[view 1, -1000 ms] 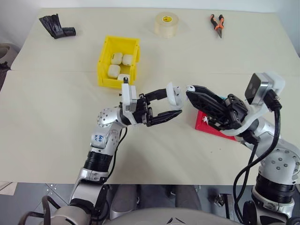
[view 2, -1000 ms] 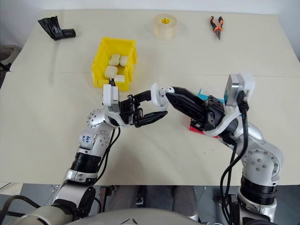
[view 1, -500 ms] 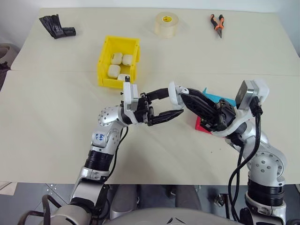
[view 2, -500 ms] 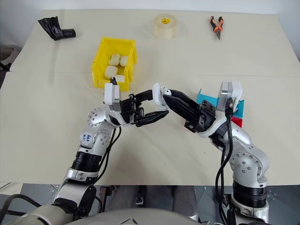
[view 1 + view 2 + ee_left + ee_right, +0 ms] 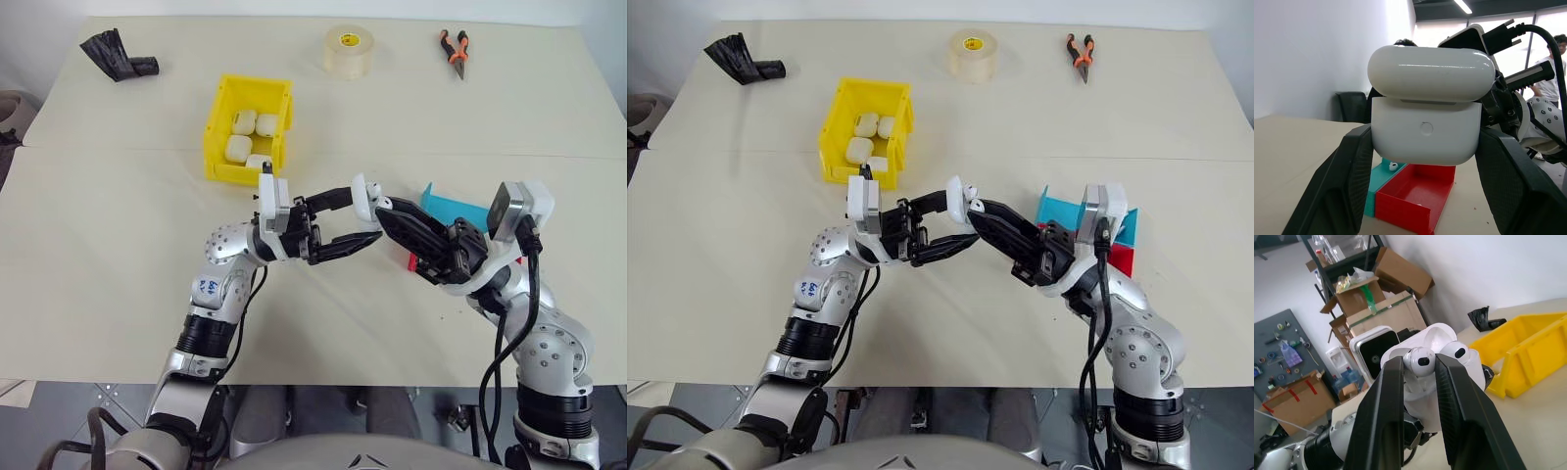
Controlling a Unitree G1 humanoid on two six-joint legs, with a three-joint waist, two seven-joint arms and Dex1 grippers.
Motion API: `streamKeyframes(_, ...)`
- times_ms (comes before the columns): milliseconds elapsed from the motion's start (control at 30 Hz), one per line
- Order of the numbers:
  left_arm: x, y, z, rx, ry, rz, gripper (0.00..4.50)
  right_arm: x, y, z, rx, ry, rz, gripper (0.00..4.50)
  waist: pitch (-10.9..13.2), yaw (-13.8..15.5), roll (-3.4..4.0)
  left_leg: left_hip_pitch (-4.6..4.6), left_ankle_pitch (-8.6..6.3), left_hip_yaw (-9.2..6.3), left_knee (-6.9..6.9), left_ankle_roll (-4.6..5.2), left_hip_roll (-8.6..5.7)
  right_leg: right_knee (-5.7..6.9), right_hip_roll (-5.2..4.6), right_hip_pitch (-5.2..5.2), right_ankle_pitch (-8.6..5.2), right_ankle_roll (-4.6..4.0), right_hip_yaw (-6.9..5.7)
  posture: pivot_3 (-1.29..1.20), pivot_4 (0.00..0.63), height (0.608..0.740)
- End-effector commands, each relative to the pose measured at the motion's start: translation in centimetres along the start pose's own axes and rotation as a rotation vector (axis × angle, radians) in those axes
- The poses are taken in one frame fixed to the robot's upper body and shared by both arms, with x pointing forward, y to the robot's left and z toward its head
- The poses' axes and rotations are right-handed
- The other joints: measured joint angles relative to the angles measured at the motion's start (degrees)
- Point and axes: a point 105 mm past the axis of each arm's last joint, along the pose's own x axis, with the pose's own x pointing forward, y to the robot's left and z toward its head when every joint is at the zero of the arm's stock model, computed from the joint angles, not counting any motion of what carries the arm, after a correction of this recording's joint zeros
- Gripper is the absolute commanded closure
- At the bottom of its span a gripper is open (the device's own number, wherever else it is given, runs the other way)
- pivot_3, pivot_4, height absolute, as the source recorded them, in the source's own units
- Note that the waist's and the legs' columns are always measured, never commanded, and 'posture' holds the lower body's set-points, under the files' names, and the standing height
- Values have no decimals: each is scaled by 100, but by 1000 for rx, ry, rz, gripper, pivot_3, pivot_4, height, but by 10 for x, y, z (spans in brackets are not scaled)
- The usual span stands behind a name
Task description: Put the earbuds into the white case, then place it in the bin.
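Note:
The white case [image 5: 361, 199] hangs above the table's middle with its lid flipped up, and my left gripper [image 5: 362, 215] is shut on its body [image 5: 1426, 127]. My right gripper [image 5: 384, 210] reaches in from the right, its tips at the case's open mouth. It is shut on one of the earbuds [image 5: 1418, 361], held just over the opening. A second earbud [image 5: 1455, 352] sits in the case beside it. Farther back on the left stands the yellow bin [image 5: 217, 127].
Several white cases [image 5: 242, 122] lie in the bin. A red tray [image 5: 415, 260] and a blue tray [image 5: 456, 211] sit under my right arm; one small earbud [image 5: 1393, 167] lies in the blue one. A tape roll [image 5: 349, 51], pliers [image 5: 454, 46] and a black object [image 5: 120, 57] line the far edge.
My right arm has sunk and swung left, bringing its fingertips with the earbud against the open case and uncovering the blue tray. The left gripper and case have stayed put.

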Motion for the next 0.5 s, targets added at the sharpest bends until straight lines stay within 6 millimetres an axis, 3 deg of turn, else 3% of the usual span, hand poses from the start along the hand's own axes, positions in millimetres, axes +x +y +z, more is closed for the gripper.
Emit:
streamKeyframes(33, 7, -3, 19, 58, -72, -30, 1737, -3, 0, -13, 26, 86, 7, 2998, 0, -1, 0, 0, 0, 0, 0, 0, 0, 0, 0, 0, 0, 0, 0, 0, 150, 740)
streamKeyframes(333, 3, -5, 17, 63, -55, -41, 1737, -12, 0, 5, -41, 116, 19, 28, 0, 4, -1, -1, 0, 0, 0, 0, 1, -1, 0, 0, 0, 0, 0, 0, 150, 740)
streamKeyframes(400, -10, -6, 16, 94, 8, -54, 1737, -35, -9, 14, -128, 200, -43, 28, 0, 18, -1, -2, 0, 0, 1, 0, 0, -1, 0, 0, 0, 0, 0, 0, 150, 740)
streamKeyframes(500, -22, -9, 10, 149, 113, -98, 1737, -47, -13, 24, -185, 248, -64, 28, 0, 8, -1, -1, 0, 2, -1, 0, 1, -3, 0, 0, 0, 0, 1, 0, 150, 740)
